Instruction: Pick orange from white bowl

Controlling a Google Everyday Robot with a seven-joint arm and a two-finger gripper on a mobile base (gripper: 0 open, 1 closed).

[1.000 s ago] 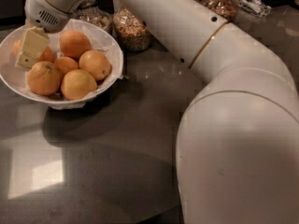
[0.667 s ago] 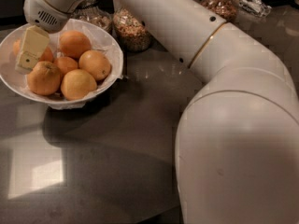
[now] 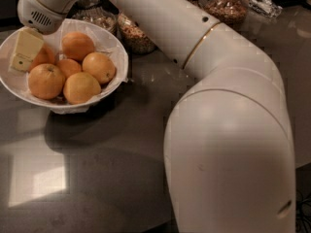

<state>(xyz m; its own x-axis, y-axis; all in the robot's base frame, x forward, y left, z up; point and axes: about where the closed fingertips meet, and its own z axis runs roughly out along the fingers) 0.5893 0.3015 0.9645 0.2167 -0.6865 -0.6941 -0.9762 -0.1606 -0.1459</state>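
The white bowl stands at the left on the dark counter and holds several oranges. The orange, deep-coloured, lies at the back of the bowl. My gripper reaches down into the bowl's left side. Its cream tip lies against a smaller orange that it partly hides, left of the deep-coloured orange. Other fruit lie at the front: a round one and a paler one. My white arm runs from the upper left to the lower right.
Glass jars of nuts and grains stand right behind the bowl, with more at the back right. The dark counter stretches in front of the bowl. My arm's large elbow section fills the right foreground.
My gripper has shifted slightly to the left inside the bowl. The oranges and the bowl have not moved.
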